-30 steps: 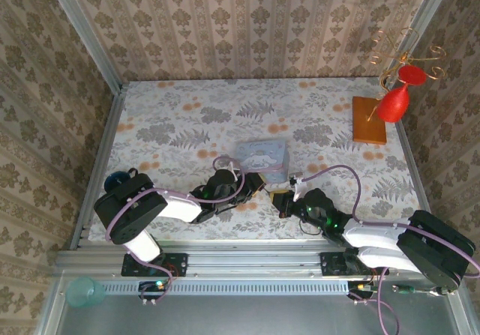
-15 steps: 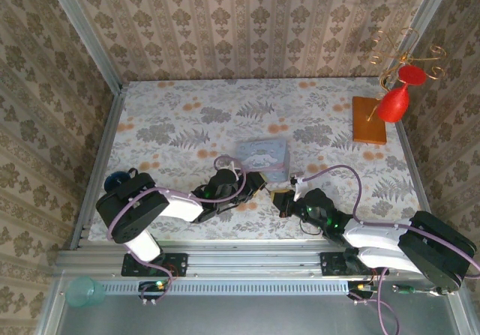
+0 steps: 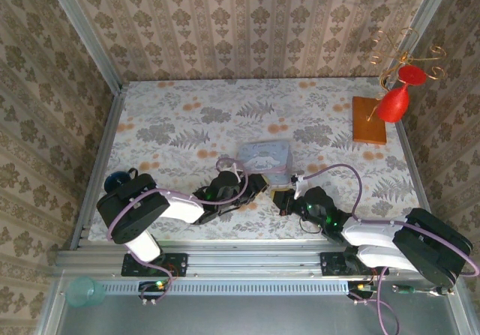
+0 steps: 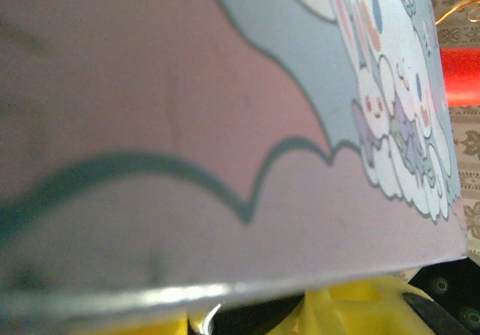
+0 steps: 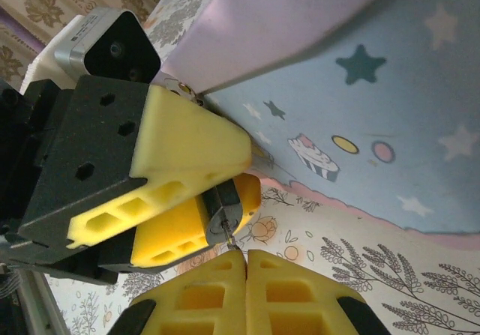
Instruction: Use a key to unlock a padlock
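Floral surface (image 3: 172, 125), near edge: right claw (image 5: 246, 269) pinched tight on the key (image 5: 229, 241), aimed ten o'clock at the padlock (image 5: 223, 209). It lies ten-to-four, clamped in the left claw (image 3: 260, 188), with the pastel tin (image 5: 360, 88) just beyond.

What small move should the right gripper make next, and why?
Probably ease the key straight further into the padlock. The shut right gripper pinches it with its thin tip just at the padlock's end, which the left gripper clamps beside the tin.

A pastel cartoon tin (image 3: 264, 157) sits on the floral bench (image 3: 172, 118); far right, a red goblet (image 3: 393, 104) hangs above a wooden base (image 3: 370, 120).
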